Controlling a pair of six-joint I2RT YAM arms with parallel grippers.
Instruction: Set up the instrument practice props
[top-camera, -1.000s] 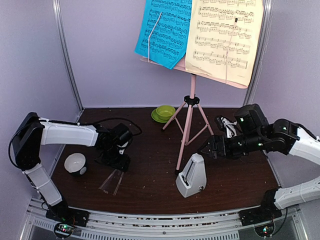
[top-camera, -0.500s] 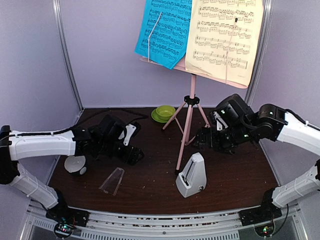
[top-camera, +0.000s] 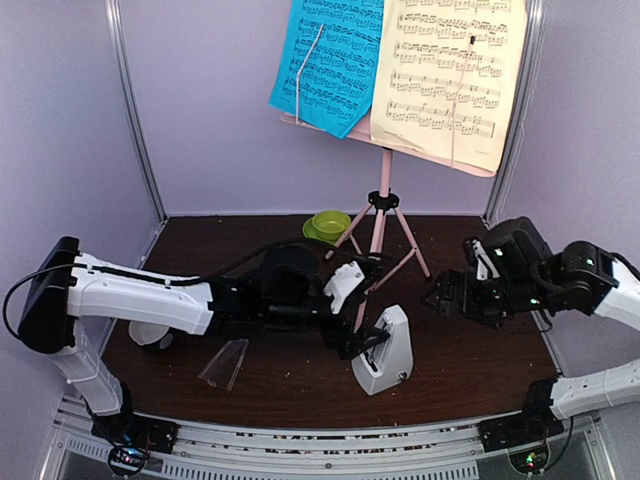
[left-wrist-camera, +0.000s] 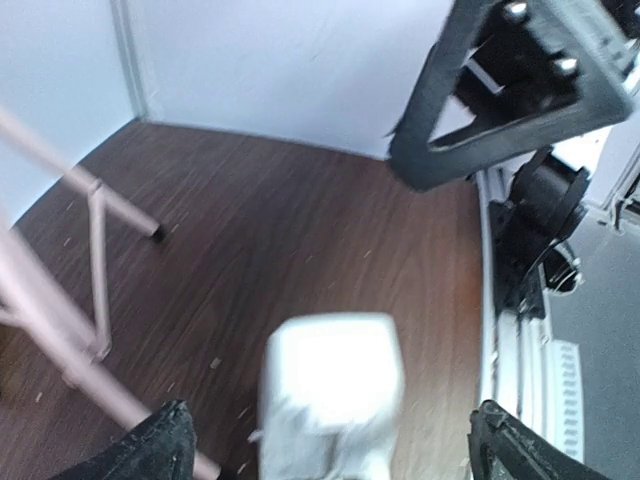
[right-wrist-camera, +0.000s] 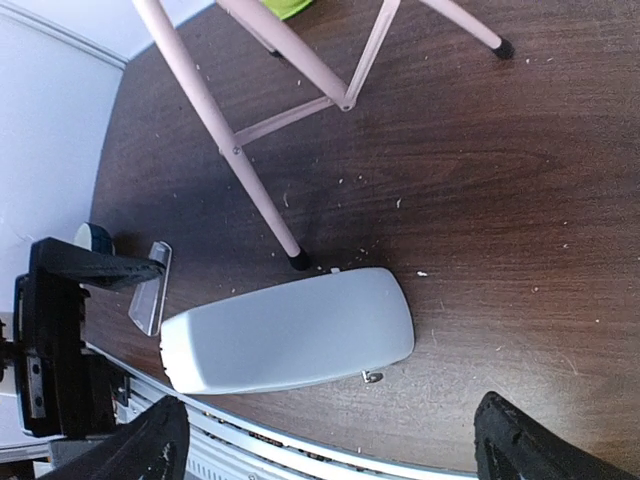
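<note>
The pink music stand (top-camera: 381, 200) rises at the back of the table, carrying a blue page (top-camera: 330, 60) and a pale-yellow page (top-camera: 450, 70). In front of it the white metronome (top-camera: 386, 350) stands upright, without its cover. That clear cover (top-camera: 225, 362) lies flat to the left. My left gripper (top-camera: 368, 325) is open at the metronome's top. The blurred white top (left-wrist-camera: 330, 390) sits between its wide-apart fingers (left-wrist-camera: 150, 450), and I see no contact. My right gripper (top-camera: 440, 297) hovers open to the right of the metronome (right-wrist-camera: 290, 330), holding nothing.
A green bowl on a saucer (top-camera: 328, 225) stands behind the stand's tripod legs (right-wrist-camera: 250, 170). A small white-and-black cup (top-camera: 148, 332) is half hidden under my left arm. The table's metal front rail (top-camera: 320, 430) runs close to the metronome.
My left arm has swung right, from beside the clear cover to the metronome, with its jaws opening wider. My right arm went toward the stand, then drew back right.
</note>
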